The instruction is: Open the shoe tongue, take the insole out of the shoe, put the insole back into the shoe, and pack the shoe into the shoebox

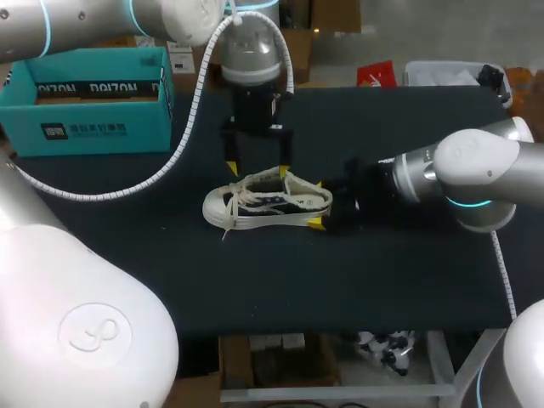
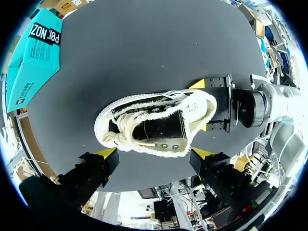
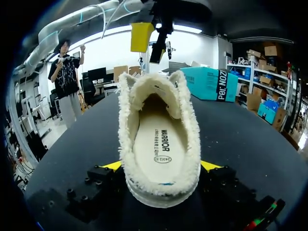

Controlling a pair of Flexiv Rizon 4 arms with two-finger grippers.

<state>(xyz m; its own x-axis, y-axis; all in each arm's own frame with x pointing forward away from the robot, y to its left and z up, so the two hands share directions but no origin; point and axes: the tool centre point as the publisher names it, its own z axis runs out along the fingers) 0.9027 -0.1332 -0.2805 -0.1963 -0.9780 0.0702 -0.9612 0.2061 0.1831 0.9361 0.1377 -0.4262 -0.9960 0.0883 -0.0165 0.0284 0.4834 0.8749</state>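
At the middle of the table (image 1: 255, 289) the shoe (image 1: 268, 204) lies toe leftward, insole (image 3: 161, 147) inside, its heel clasped by the right gripper (image 1: 318, 203), just beyond it the left gripper (image 1: 257, 166) hangs with fingers spread, and the shoebox (image 1: 93, 102) stands far left
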